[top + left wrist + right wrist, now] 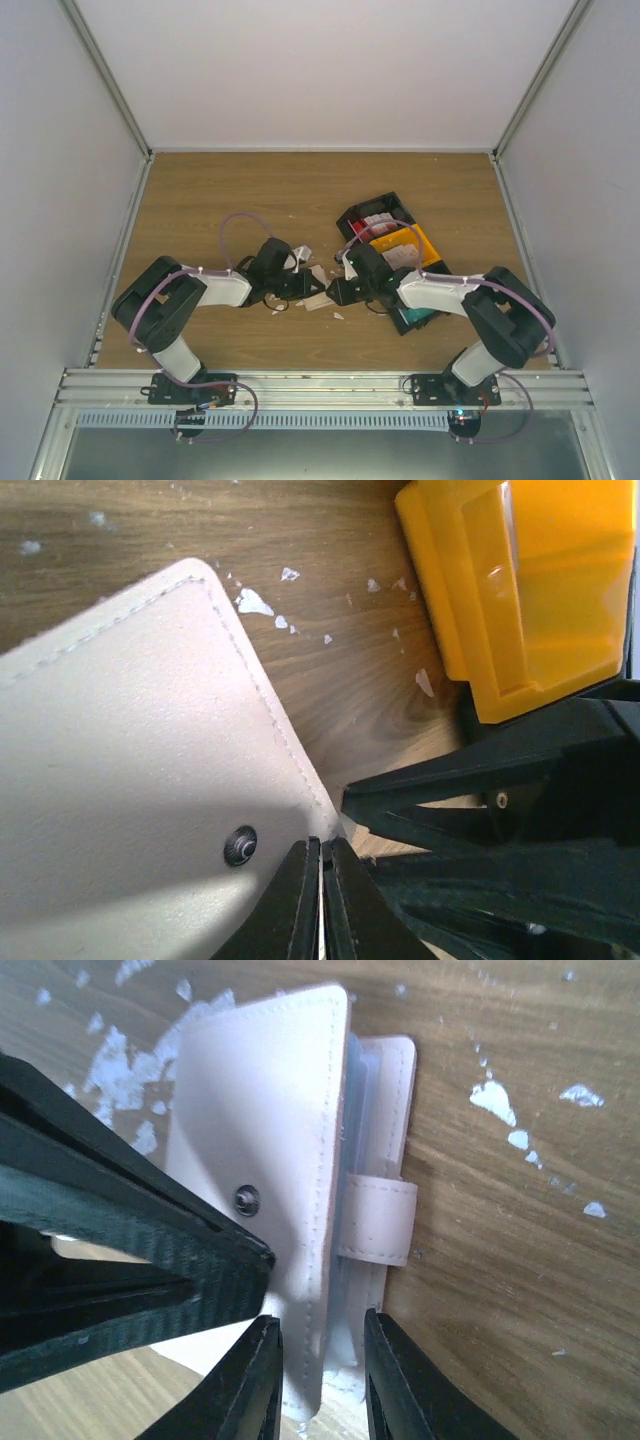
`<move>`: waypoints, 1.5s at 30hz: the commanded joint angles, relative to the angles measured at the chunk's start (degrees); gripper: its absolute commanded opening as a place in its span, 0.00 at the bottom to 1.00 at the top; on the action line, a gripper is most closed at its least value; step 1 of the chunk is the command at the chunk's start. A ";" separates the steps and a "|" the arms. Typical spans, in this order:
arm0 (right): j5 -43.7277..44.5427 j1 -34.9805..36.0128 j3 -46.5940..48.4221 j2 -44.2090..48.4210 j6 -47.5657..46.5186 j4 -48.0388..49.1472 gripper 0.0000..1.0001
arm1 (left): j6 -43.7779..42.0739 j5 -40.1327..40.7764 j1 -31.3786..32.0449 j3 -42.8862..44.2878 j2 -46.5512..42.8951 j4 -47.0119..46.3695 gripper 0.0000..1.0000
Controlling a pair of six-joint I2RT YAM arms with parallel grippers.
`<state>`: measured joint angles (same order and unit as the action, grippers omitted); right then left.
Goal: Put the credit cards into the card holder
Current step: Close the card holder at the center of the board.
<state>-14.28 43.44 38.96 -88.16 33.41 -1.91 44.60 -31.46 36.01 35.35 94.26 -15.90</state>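
The beige card holder (320, 300) lies on the wooden table between the two arms. In the left wrist view its cover (130, 780), with a dark snap stud, fills the left side. My left gripper (322, 880) is shut on the cover's corner. In the right wrist view the card holder (270, 1110) has its cover lifted and its snap tab hangs loose. My right gripper (320, 1380) is open and straddles the near edge. Red and pale credit cards (372, 216) lie in a black bin. No card is held.
A yellow bin (400, 245) (530, 590) and a black bin (352, 214) stand just right of the card holder. Something teal (415, 318) shows under the right forearm. White scraps (303, 250) (120, 1060) litter the wood around the holder. Grey walls enclose the table.
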 commanded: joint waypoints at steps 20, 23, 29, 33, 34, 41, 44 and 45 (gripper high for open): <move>4.11 0.39 2.20 -9.54 0.64 -4.31 0.17 | 6.50 14.27 -1.29 -6.16 -15.49 13.37 0.61; 3.40 0.36 2.09 -9.91 0.93 -3.68 0.17 | 6.89 11.63 -1.45 -6.55 -12.74 11.06 0.60; 1.37 0.02 1.22 -10.40 1.48 -1.68 0.15 | 7.51 8.53 -1.68 -7.32 -7.19 4.73 0.53; -1.32 -0.32 0.47 -11.15 0.86 0.51 0.12 | 7.63 6.69 -1.81 -8.57 -3.43 -1.50 0.45; -1.99 -0.51 0.40 -11.50 0.63 0.91 0.12 | 7.53 5.95 -1.87 -8.93 -2.52 -3.35 0.43; -6.93 -1.72 0.00 -12.91 -0.98 3.84 0.11 | 6.09 1.30 -2.00 -11.56 2.15 -13.71 0.32; -7.59 -2.77 -0.18 -12.76 -1.18 4.15 0.11 | 5.60 -0.13 -2.07 -11.53 2.96 -15.18 0.33; -8.03 -3.01 -0.40 -12.79 -1.28 4.38 0.11 | 5.51 -0.53 -2.10 -11.53 3.00 -15.58 0.35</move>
<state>-22.11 40.49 40.82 -96.86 34.13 4.03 51.83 -27.33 32.34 25.04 93.76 -29.26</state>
